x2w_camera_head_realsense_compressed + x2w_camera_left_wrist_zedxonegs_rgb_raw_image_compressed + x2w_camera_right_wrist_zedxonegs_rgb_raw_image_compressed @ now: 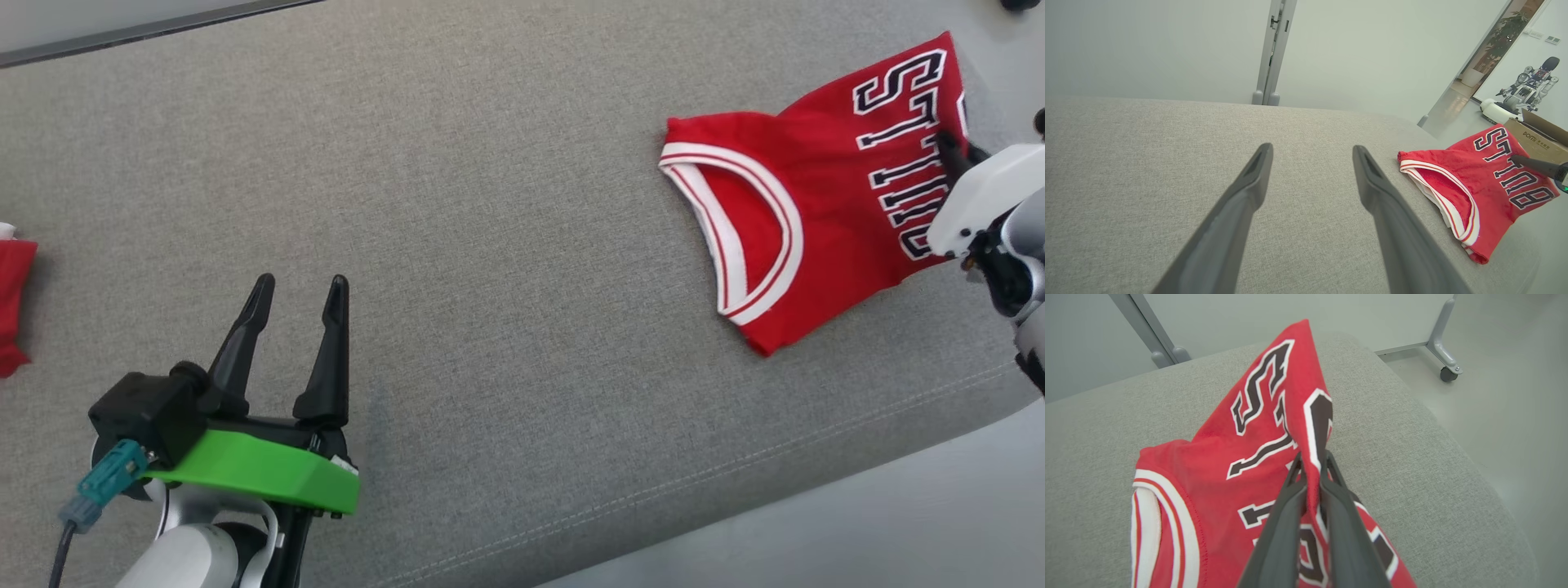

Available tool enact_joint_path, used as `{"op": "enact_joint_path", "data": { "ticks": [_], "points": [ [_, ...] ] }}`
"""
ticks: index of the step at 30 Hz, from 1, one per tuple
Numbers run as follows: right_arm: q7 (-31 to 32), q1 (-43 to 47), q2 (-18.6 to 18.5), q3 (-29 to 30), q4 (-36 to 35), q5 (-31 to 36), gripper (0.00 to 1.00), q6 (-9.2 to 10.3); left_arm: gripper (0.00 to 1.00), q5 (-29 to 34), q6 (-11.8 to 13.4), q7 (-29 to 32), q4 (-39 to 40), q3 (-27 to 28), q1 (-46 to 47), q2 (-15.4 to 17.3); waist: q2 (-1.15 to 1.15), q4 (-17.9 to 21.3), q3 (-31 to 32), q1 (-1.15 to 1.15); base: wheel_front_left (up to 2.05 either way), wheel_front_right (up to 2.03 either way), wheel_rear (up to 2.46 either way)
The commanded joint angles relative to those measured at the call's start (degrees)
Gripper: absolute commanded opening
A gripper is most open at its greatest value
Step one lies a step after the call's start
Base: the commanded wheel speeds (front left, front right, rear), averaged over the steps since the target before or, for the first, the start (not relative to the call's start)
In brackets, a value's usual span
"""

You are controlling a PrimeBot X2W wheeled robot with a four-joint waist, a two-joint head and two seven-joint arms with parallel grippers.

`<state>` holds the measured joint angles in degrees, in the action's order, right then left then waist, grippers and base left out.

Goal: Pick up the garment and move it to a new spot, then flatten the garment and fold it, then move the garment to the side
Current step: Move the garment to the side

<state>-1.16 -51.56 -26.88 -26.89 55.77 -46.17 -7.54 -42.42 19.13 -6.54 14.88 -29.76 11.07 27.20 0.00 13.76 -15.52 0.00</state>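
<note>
Green-collared left gripper: hovered low over bare fabric, dark fingers spread wide, nothing held.
Grey woven cushion: lay broad and open between the arms; ample room for sliding.
White-cased right gripper: pinched tight on a raised fold in the lettering.
Red sleeveless jersey with white-trimmed armholes: sat near the cushion's right corner; looked light, limp, prone to bunching; best taken at hem or shoulder.
Rounded cushion edge: ran just beside the jersey; could slip floorward.
</note>
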Motion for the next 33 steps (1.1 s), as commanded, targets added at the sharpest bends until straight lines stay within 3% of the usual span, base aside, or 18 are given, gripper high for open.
{"op": "enact_joint_path", "data": {
  "ticks": [1,10,21,23,24,25,33],
  "points": [
    [-0.9,-1.9,-1.1,0.4,0.8,-0.2,0.00,0.10,1.00,0.8,0.6,0.4,1.1,0.5,1.6,0.9,0.00,-0.4,-2.1,0.00,0.00,0.00,0.00],
    [-3.5,-7.6,-4.1,1.5,5.2,0.6,0.00,0.10,1.00,2.8,3.0,3.5,6.3,1.7,3.2,4.4,0.00,0.0,-7.8,0.00,0.00,0.00,0.00],
    [-9.0,-12.8,-5.3,1.8,13.5,3.3,0.00,0.10,1.00,5.4,4.7,7.5,10.8,0.7,5.3,6.7,0.00,-0.4,-12.6,0.00,0.00,0.00,0.00],
    [-9.9,-13.8,-5.3,1.6,14.9,4.2,0.46,0.10,1.00,5.7,5.0,8.0,11.3,0.7,5.3,7.1,0.00,-0.6,-13.2,0.00,0.00,0.00,0.00],
    [-10.2,-14.0,-4.9,1.6,15.5,4.5,0.91,0.10,1.00,5.7,5.2,8.3,11.5,0.6,5.3,7.2,0.00,-0.7,-13.4,0.00,0.00,0.00,0.00],
    [-10.6,-14.3,-4.8,1.8,16.0,4.8,1.00,0.10,1.00,5.8,5.2,8.4,11.7,0.6,5.3,7.3,0.00,-0.9,-13.6,0.00,0.00,0.00,0.00],
    [-12.7,-13.3,-4.1,2.4,17.7,6.6,1.00,0.10,1.00,6.2,6.1,9.0,12.5,0.5,5.0,7.6,0.00,-1.2,-13.9,0.00,0.00,0.00,0.00]
  ]
}}
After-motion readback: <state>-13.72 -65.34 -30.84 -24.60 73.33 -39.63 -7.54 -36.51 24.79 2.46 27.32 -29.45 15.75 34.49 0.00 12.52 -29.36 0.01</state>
